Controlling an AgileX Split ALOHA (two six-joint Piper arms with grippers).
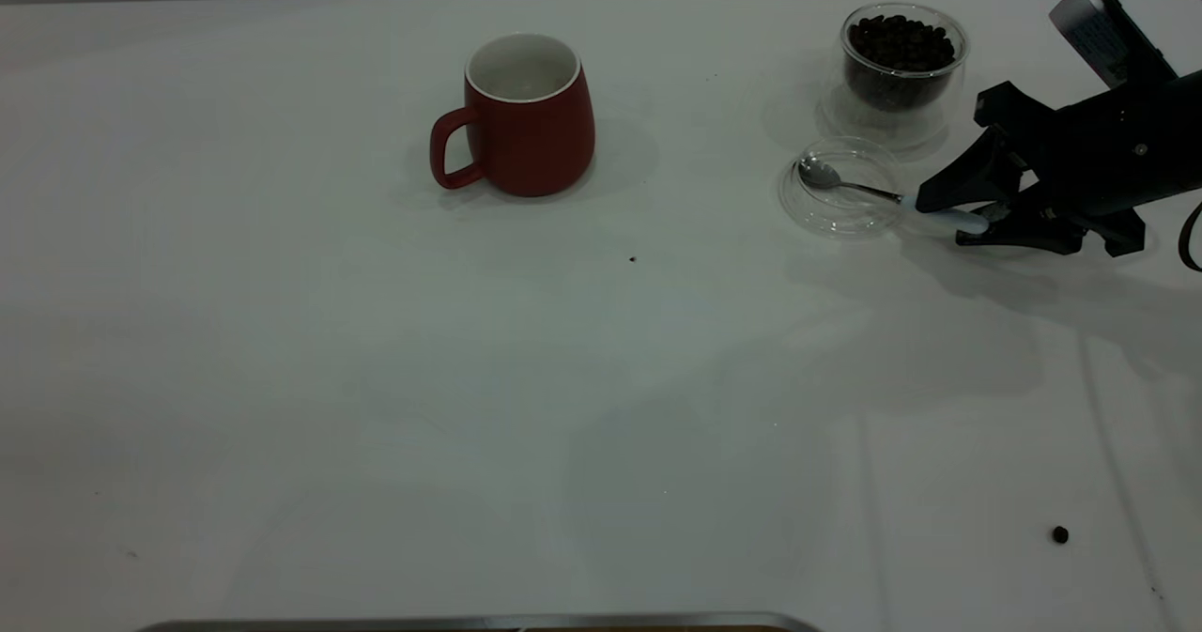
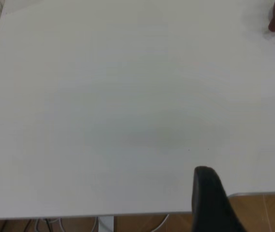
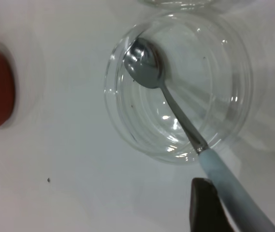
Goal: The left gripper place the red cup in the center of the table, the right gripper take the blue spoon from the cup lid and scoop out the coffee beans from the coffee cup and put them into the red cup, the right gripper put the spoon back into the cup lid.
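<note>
Exterior view, blue spoon (image 1: 878, 192) bowl in cup lid (image 1: 839, 188), handle between parted right claw (image 1: 948, 222) fingers

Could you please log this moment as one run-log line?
red cup: mid-table, upright | right gripper: open, straddling blue spoon handle | spoon bowl in cup lid

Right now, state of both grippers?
Left gripper: parked off at the table edge, away from the work; open.
Right gripper: open, fingers straddling the blue spoon handle beside the cup lid, not clamped.

The table (image 1: 376, 378) bears the red cup (image 1: 526, 120), cup lid (image 1: 840, 188), coffee cup (image 1: 900, 64).
</note>
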